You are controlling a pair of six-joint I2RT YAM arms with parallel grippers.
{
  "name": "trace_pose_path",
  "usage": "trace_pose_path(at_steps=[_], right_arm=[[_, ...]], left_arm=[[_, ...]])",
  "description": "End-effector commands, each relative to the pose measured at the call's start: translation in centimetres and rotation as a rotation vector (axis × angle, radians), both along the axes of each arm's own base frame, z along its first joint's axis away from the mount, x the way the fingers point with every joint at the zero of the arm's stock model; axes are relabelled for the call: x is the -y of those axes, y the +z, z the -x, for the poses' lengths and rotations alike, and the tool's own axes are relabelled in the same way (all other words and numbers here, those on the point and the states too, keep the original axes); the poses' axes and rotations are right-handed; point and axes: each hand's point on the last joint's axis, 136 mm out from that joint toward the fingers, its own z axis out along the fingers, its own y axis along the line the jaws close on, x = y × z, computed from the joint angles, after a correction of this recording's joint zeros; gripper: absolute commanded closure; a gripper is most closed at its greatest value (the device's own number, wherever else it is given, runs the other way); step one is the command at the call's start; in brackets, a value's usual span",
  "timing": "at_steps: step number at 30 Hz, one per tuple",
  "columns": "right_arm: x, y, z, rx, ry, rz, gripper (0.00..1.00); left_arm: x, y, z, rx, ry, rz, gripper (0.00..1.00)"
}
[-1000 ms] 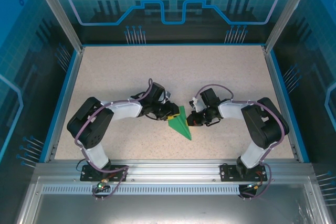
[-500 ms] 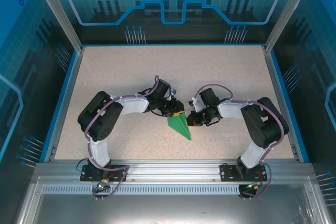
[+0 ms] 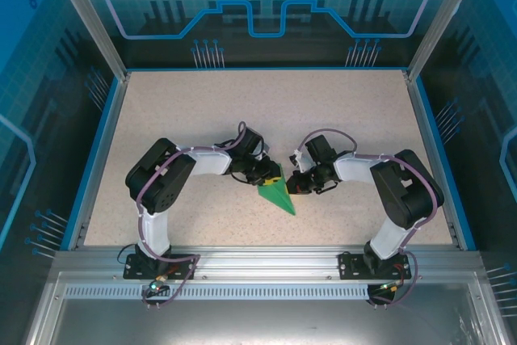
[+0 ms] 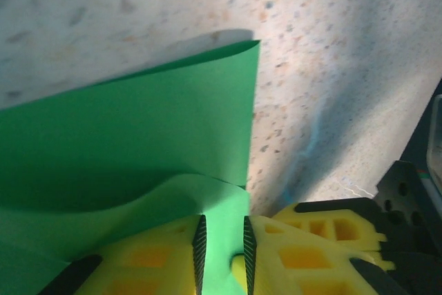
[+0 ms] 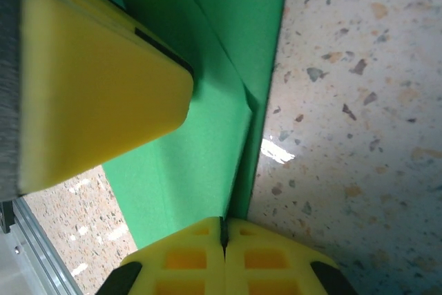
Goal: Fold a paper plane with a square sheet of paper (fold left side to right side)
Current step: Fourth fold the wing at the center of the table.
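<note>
Your paper plane [image 3: 279,197] lies mid-counter [image 3: 194,111], its tip pointing toward 5 o'clock. Your left pincer [image 4: 221,243], at the plane's 10 o'clock edge, is part open around a raised flap. Your right pincer [image 5: 223,229], at 2 o'clock, is pressed together on the plane's edge fold.

"State of the surface?"

"One table [image 3: 202,111], speckled beige top, blue rim [image 3: 266,69] round its sides."

"What lies on it?"

"A single item: a green paper plane [image 3: 279,194], just off centre toward 5 o'clock. It is creased to a dart, sharp point aimed at 5 o'clock, wide end at 11."

"Flat?"

"Not wholly. In the left wrist view an upper layer bows up off the sheet beneath."
</note>
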Motion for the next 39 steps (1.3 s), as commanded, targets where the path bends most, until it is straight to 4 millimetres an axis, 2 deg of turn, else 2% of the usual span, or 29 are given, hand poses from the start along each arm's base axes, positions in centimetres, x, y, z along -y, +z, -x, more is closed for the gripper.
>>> trace_pose_path(at_steps=[1, 6, 12, 15, 19, 24, 39], right_arm=[[1.6, -2.5, 2.3, -0.080, 0.018, 0.125, 1.00], [1.0, -1.6, 2.1, -0.066, 0.018, 0.079, 0.99], [0.4, 2.2, 0.9, 0.008, -0.013, -0.026, 0.82], [0.5, 3.6, 1.3, 0.013, -0.014, -0.078, 0.76], [-0.5, 4.6, 3.3, -0.052, 0.022, -0.183, 0.76], [-1.4, 4.5, 5.4, -0.131, 0.058, -0.251, 0.77], [-0.9, 1.3, 6.8, -0.217, 0.072, -0.154, 0.77]], left_arm=[[-1.2, -1.9, 1.5, -0.038, -0.019, -0.076, 0.76], [-1.8, -2.8, 1.9, -0.052, -0.019, -0.110, 0.76], [-2.6, -3.7, 2.6, -0.066, -0.011, -0.134, 0.76], [-2.8, -3.9, 2.8, -0.069, -0.007, -0.133, 0.77], [-2.8, -3.8, 2.8, -0.066, -0.007, -0.132, 0.77], [-2.8, -3.8, 2.8, -0.065, -0.006, -0.131, 0.77], [-2.7, -3.8, 2.7, -0.063, -0.007, -0.131, 0.77]])
